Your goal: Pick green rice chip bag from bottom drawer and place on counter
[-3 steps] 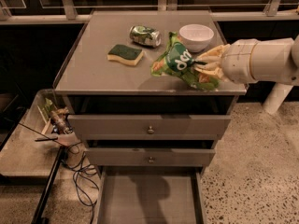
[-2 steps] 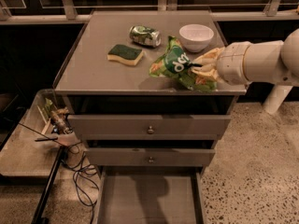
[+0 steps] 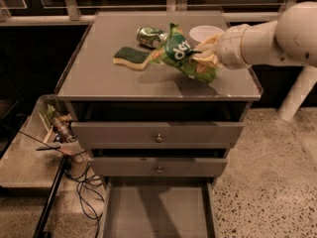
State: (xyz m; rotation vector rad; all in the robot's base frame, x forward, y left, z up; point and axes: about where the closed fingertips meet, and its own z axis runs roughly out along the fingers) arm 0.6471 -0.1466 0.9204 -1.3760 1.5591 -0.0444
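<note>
My gripper (image 3: 207, 58), upper right of centre, has its jaws clamped on the right end of the green rice chip bag (image 3: 179, 51), tilted over the table (image 3: 114, 86) near the sponge (image 3: 131, 57) and can (image 3: 150, 35). The bottom drawer (image 3: 158, 212) stands open at the lower edge.

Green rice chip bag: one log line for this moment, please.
gripper: shut on green rice chip bag | bag: held just above counter, right side | bottom drawer: open | release: not yet

Over the right part of the counter (image 3: 99, 86) the gripper (image 3: 207, 54) holds the green rice chip bag (image 3: 179, 52). On the counter lie a sponge (image 3: 130, 57), a can (image 3: 150, 35) and a bowl (image 3: 202, 32). Below the counter is the bottom drawer (image 3: 158, 207).
</note>
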